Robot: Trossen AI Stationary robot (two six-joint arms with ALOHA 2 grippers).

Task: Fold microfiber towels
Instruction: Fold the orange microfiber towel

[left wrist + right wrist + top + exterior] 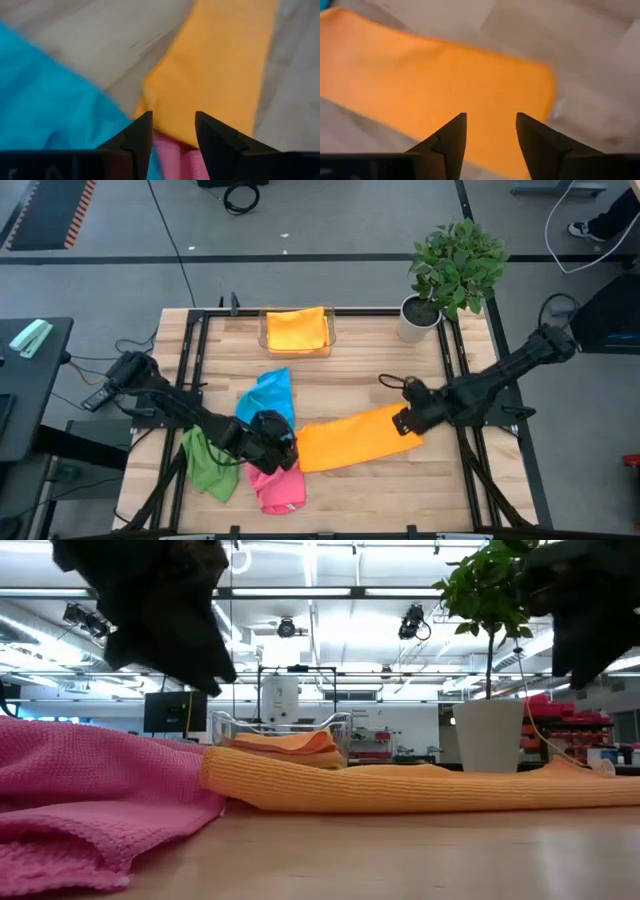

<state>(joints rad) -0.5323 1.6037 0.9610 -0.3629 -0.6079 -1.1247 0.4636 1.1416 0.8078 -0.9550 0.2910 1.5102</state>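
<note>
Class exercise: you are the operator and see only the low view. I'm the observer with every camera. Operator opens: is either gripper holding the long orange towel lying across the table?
Observer: No. The right gripper is open, above the orange towel.
Operator: And the left gripper?
Observer: The left gripper is open too, over that towel's other end.
Operator: What's beside the pink towel?
Observer: A green towel, on the far side of the pink towel from the orange one.

Orange towel (358,438); blue towel (268,395); pink towel (280,488); green towel (210,462); pale wooden table (380,360).
</note>
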